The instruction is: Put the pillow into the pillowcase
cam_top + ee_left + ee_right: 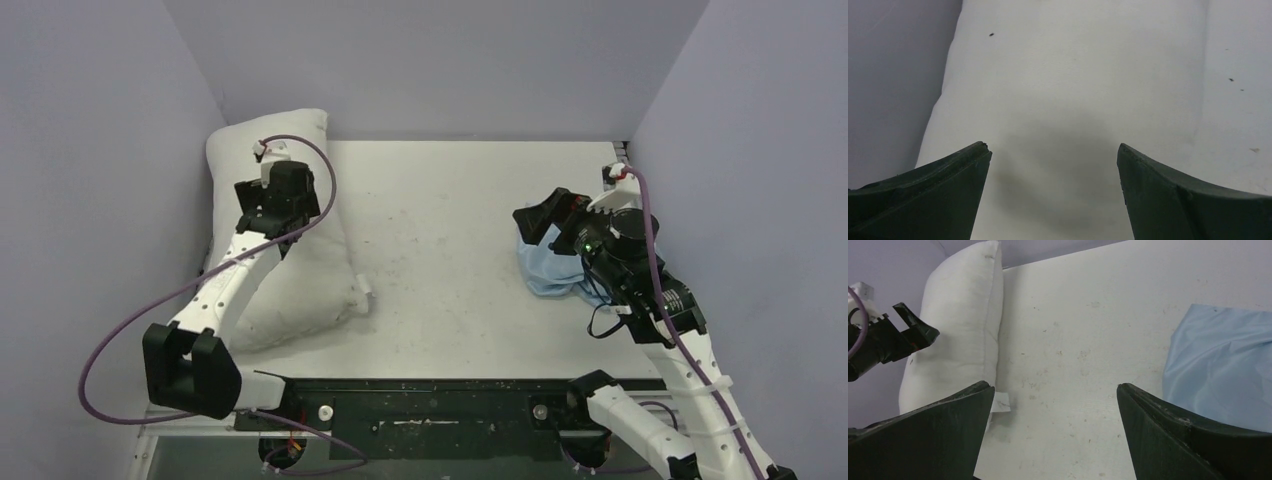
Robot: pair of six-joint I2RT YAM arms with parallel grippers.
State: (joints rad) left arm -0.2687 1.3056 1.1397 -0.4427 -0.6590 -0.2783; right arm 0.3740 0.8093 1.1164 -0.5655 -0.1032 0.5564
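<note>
The plump off-white pillow (300, 290) lies along the table's left side, its far end leaning on the left wall. A small white tag (364, 290) sticks out at its near right corner. My left gripper (283, 207) hovers open just above the pillow's middle; in the left wrist view the pillow (1073, 75) fills the space between the spread fingers (948, 190). The crumpled light-blue pillowcase (548, 272) lies at the right, partly under my right gripper (540, 222), which is open and empty. The right wrist view shows the pillow (963, 325), its tag (1000, 404) and the pillowcase (1223, 365).
Lilac walls (90, 150) close in the white table (440, 250) on the left, back and right. A purple cable (330, 190) loops over the left arm. The black mounting rail (430, 410) runs along the near edge.
</note>
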